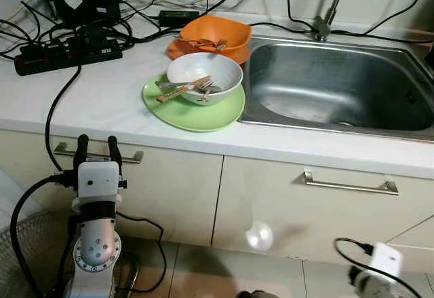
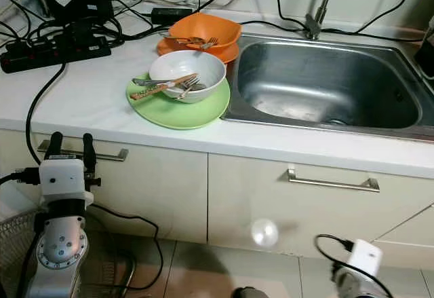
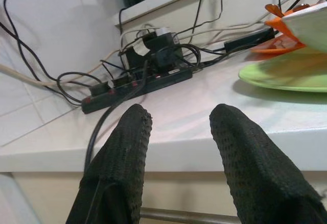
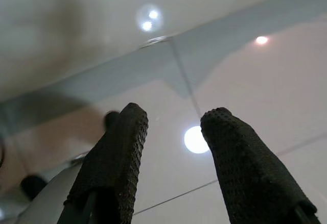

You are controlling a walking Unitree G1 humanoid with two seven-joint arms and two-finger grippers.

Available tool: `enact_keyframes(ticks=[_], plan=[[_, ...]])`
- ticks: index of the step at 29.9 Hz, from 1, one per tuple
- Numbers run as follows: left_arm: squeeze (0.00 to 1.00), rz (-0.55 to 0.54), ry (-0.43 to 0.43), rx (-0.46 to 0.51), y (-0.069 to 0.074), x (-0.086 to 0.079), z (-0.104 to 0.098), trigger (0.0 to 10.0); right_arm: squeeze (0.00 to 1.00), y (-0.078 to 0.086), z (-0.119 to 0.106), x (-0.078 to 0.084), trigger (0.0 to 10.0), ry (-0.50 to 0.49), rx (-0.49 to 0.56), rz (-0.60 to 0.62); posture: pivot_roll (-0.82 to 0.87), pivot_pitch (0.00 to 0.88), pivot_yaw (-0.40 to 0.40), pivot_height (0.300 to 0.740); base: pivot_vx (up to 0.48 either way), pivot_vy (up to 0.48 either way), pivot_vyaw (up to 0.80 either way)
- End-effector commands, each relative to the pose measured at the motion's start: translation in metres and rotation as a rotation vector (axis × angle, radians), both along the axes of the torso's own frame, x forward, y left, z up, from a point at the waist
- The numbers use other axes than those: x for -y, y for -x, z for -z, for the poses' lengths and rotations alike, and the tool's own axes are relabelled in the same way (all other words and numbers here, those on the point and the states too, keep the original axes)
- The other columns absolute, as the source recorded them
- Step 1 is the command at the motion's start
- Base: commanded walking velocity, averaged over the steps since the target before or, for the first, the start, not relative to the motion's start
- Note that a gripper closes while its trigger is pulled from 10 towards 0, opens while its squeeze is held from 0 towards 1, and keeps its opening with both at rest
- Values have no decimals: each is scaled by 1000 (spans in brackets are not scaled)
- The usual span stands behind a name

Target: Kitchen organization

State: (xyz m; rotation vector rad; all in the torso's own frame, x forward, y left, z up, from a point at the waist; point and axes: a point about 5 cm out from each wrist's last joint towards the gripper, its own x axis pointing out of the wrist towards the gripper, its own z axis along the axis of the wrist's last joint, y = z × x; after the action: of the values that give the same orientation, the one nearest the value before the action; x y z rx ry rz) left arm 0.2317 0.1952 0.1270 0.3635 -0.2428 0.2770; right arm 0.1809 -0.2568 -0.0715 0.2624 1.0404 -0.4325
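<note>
A white bowl (image 1: 205, 76) holding forks and a wooden-handled utensil (image 1: 183, 90) sits on a green plate (image 1: 194, 111) on the white counter. Behind it an orange bowl (image 1: 215, 33) with cutlery rests on an orange plate (image 1: 234, 55). The steel sink (image 1: 336, 87) lies to the right. My left gripper (image 1: 97, 146) is raised in front of the cabinet, just below the counter edge, open with nothing between its fingers (image 3: 120, 157). My right gripper (image 4: 171, 127) hangs low by the floor at the lower right, open and empty; its white wrist (image 1: 384, 261) shows.
A black power strip (image 1: 68, 53) and tangled cables crowd the counter's back left; one cable (image 1: 57, 104) drops over the edge. Drawer handles (image 1: 349, 186) run along the cabinet front. A faucet (image 1: 329, 13) stands behind the sink. A wire fan guard (image 1: 20, 244) is at the lower left.
</note>
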Motion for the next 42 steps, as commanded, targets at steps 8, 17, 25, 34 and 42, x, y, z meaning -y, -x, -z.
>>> enact_keyframes(ticks=[8,17,25,34,42], plan=[[0,13,2,-4,-2,3,-2,10000,0,15,15,-29,10000,-27,-103,-198,-2,43,-31,732,0,0,0],[0,15,5,0,-2,3,-3,10000,0,35,19,-13,10000,43,-189,-69,2,45,-29,732,0,0,0],[0,18,6,-3,-1,3,-3,10000,0,52,9,35,10000,153,-187,183,1,45,-26,732,0,0,0],[0,27,6,-5,-2,4,-3,10000,0,58,-19,92,10000,315,-133,458,-4,47,-19,732,0,0,0],[0,31,4,-3,-3,3,-4,10000,0,52,-40,117,10000,427,-61,629,2,46,-16,732,0,0,0]])
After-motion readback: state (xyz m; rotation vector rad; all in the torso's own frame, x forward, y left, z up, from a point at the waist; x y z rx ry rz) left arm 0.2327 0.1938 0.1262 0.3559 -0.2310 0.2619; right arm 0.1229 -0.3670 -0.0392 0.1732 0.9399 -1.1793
